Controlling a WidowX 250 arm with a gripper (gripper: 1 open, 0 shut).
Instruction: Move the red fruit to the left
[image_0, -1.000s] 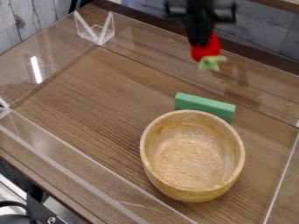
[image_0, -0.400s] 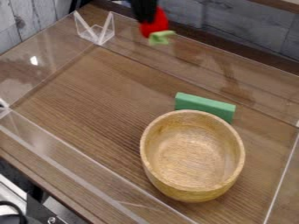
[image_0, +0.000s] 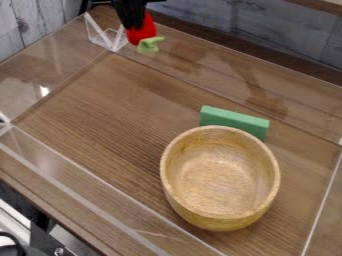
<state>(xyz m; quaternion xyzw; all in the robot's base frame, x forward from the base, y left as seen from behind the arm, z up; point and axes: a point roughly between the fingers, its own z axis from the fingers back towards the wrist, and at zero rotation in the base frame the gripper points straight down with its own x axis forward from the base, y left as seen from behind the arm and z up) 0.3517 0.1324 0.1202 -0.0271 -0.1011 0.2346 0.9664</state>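
One fruit (image_0: 143, 36) gripped in closed claw (image_0: 136, 27), aloft at far-left corner of worktop (image_0: 120, 110); carry nearly done, set-down left.

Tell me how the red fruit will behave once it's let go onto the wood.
The red fruit looks rounded, so it may roll or slip slightly. It seems small beside the wooden bowl, so probably light. The gripper pinches it without visible squashing, suggesting it is stiff.

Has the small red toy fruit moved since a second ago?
Yes. The small red toy fruit, held in the gripper, has travelled left across the view, away from above the flat green block, toward the far left corner.
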